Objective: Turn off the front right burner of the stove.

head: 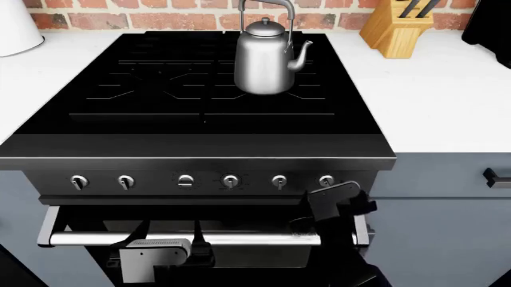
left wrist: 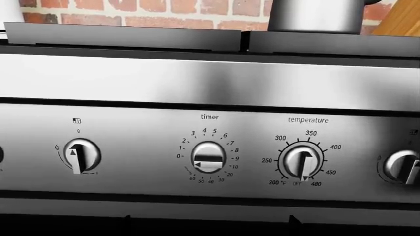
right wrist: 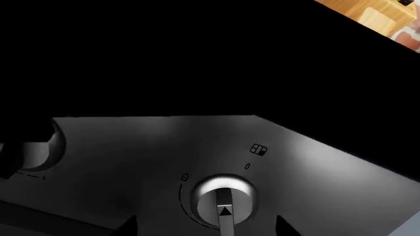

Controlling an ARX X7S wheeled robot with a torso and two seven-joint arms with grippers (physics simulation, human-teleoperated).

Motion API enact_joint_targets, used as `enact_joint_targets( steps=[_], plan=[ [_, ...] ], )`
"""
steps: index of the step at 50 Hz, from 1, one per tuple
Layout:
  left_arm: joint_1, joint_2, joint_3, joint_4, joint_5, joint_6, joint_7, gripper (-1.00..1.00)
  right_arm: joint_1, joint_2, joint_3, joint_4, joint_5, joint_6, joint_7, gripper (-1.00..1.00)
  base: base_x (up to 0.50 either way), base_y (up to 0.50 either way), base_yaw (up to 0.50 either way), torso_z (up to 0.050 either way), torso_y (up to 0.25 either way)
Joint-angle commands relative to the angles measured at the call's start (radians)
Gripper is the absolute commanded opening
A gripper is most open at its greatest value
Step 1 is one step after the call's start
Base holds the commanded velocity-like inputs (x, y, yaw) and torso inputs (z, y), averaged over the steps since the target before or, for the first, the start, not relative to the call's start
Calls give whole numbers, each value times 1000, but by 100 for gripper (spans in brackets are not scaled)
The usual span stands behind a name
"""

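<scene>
The stove (head: 200, 149) has a black grated cooktop and a dark steel front panel with six small silver knobs. My right gripper (head: 329, 192) is right at the rightmost knob (head: 327, 180). In the right wrist view this knob (right wrist: 223, 196) sits between my gripper's (right wrist: 206, 227) two spread fingertips (right wrist: 128, 227), its marker turned away from the 0 mark. The jaws are open and I cannot tell whether they touch the knob. My left gripper (head: 200, 242) hangs open and empty before the oven handle (head: 239, 239). Its wrist view shows the timer knob (left wrist: 208, 157) and temperature knob (left wrist: 301, 162).
A steel kettle (head: 267, 57) stands on the back right of the cooktop. A wooden knife block (head: 397, 27) is on the white counter (head: 447, 101) to the right. Grey-blue cabinets (head: 447, 209) flank the stove, with a brick wall behind.
</scene>
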Motion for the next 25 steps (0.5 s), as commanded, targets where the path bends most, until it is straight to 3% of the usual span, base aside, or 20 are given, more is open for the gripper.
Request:
enact_joint_targets(
  steps=[1,18,19,25],
  plan=[
    [-1,-3,5,-1,-2,1,-4,100,37,-10,-10,77,1,-35,-6,100,0,0,0,0,0],
    [-6,-6,12,-6,-5,2,-11,100,84,-22,-17,182,6,-75,-6,100,7,0,2,0,0],
    [-6,-6,12,-6,-5,2,-11,100,84,-22,-17,183,6,-76,-6,-100,13,0,5,0,0],
    [-5,-9,14,-5,-7,3,-13,100,92,-22,-20,195,7,-83,-4,-100,14,0,6,0,0]
  ],
)
